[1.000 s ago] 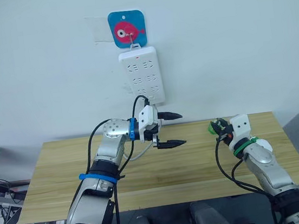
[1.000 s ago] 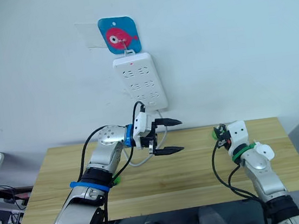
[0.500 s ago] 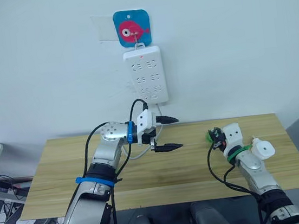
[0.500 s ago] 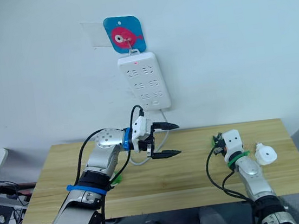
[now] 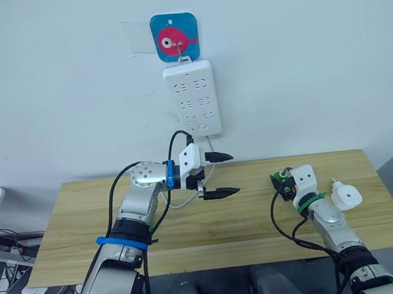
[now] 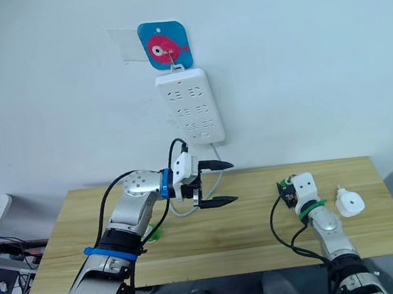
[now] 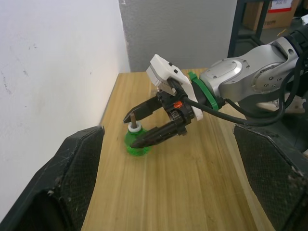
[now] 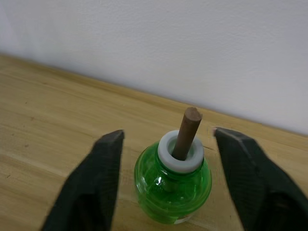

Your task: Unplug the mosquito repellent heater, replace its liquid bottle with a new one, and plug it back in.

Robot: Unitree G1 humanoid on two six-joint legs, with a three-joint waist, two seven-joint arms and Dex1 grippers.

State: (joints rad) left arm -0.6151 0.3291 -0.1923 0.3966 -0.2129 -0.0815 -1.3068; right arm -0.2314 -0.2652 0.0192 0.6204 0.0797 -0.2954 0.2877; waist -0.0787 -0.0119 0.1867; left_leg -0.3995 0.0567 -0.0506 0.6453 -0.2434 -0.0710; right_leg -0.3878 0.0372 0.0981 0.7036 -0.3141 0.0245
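A small green liquid bottle (image 8: 173, 185) with a white collar and a brown wick stands upright on the wooden table (image 5: 84, 225), near the wall on the right. My right gripper (image 7: 134, 130) is open around it, one finger on each side and both clear of the glass. The white mosquito repellent heater (image 5: 346, 195) lies on the table just right of my right wrist. My left gripper (image 5: 233, 172) hovers open and empty above the table's middle, below the wall strip and pointing right.
A long white power strip (image 5: 192, 99) hangs on the wall from a blue hook plate with a red fish (image 5: 174, 37). Its white cable (image 5: 183, 200) drops to the table behind my left wrist.
My right gripper has opened off the green bottle, which now stands on the table by itself. My right arm has moved, so the heater now shows beside my right wrist. My left gripper stays open.
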